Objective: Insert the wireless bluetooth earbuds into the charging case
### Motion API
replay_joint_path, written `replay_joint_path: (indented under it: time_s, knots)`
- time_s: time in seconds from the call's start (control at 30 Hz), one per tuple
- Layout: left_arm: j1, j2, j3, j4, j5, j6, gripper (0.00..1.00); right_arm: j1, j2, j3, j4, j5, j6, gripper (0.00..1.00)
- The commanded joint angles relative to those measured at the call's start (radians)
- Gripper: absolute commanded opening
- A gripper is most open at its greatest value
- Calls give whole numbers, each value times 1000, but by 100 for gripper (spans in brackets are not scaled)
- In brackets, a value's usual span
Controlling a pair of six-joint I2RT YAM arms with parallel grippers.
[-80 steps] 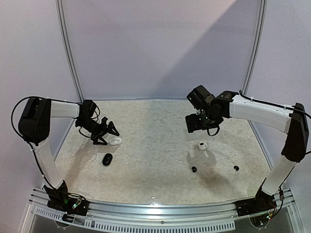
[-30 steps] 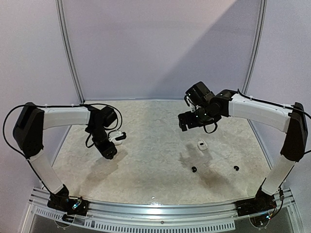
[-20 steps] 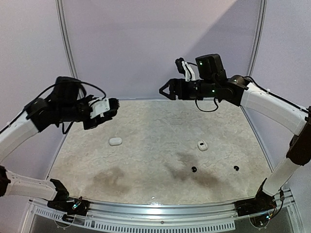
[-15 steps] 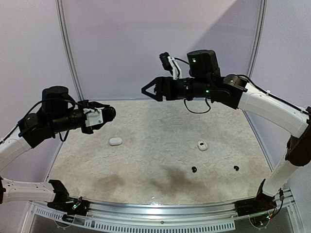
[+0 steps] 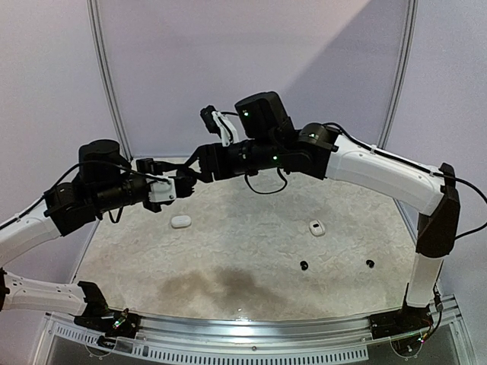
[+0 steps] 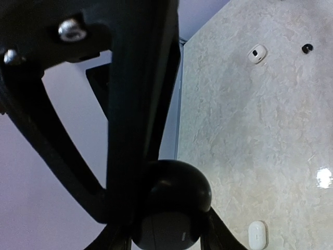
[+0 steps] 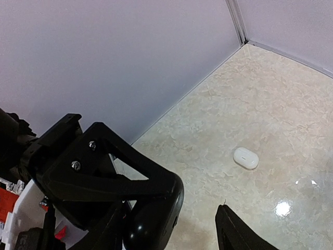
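Observation:
High above the table, my left gripper (image 5: 181,185) is shut on the black charging case (image 6: 174,192), a glossy pebble shape (image 7: 151,221). My right gripper (image 5: 196,173) has reached across from the right. Its jaws straddle the same case, and a gap shows between the right-hand fingertip (image 7: 237,229) and the case. In the left wrist view its dark finger (image 6: 140,78) fills the upper left. Two black earbuds (image 5: 303,265) (image 5: 370,263) lie on the table at the near right, and one of them (image 6: 307,48) shows in the left wrist view.
A closed white case (image 5: 180,221) lies on the table at the left, below the grippers, also in the right wrist view (image 7: 245,157). A second white case with a dark spot (image 5: 316,227) sits right of centre. Pale walls stand behind and at both sides.
The left arm has lifted the black case off the table and raised it. The right arm has risen and swung left to meet it, its jaws narrowing around the case.

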Motion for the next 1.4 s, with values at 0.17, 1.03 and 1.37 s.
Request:
replay_joint_path:
  time_s: [0.17,1.03,1.37]
  knots:
    - [-18,69,47,58,25,-115,0,3,103,97,-123,41,44,44]
    - [258,24,-71,269,654,-1367,95,-159,-226,-221,74,-45,-427,0]
    - [271,187,-128,862,922,-1465,78,-161,-307,-288,308,-319,-451,0]
